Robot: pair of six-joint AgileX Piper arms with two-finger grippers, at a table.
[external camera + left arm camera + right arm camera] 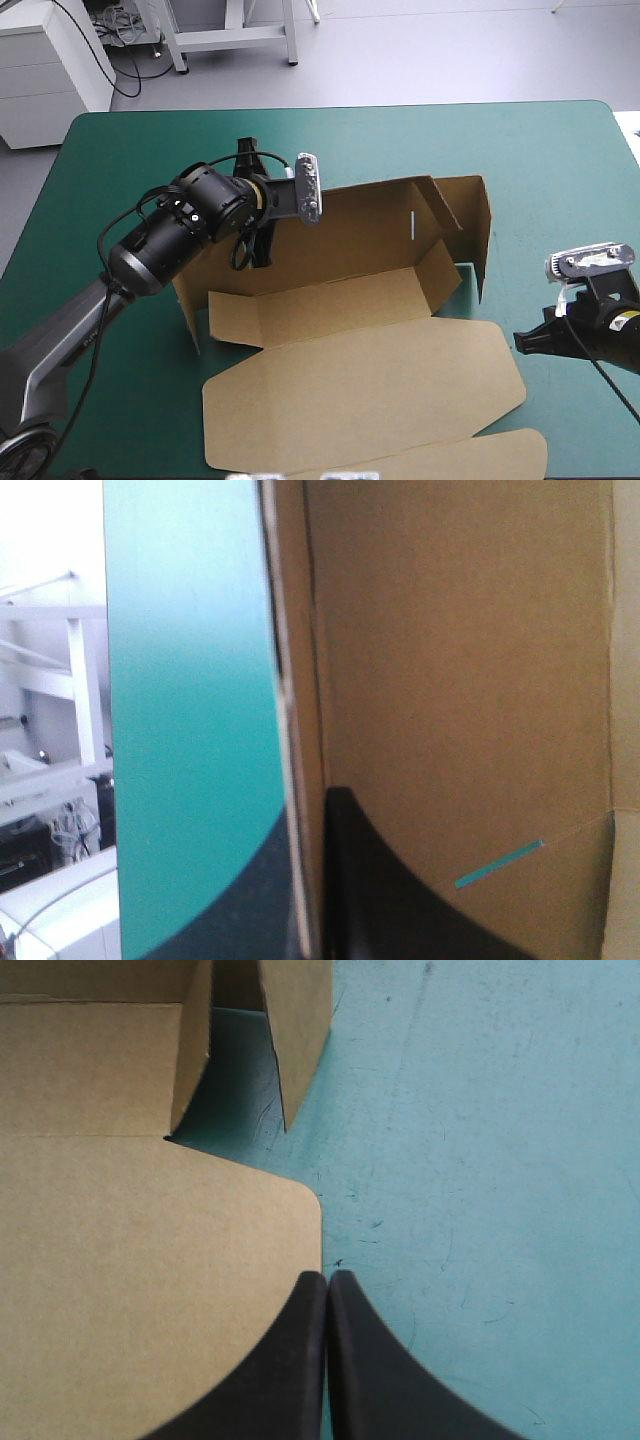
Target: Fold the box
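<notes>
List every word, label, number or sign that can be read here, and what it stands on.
None can be read.
The box: plain brown board, no print.
The left arm's grey link: dark lettering, too small to read.
A yellow sticker on the right arm's wrist: too small to read.

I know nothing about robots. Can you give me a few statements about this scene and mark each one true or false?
1. The left gripper is clamped on the raised far wall of the box. True.
2. The right gripper holds the lid. False: its fingers are shut on nothing, beside the lid's rounded corner.
3. The lid lies flat on the teal-green cover. True.
4. The whole box lies flat. False: its far wall and side flaps stand raised.
</notes>
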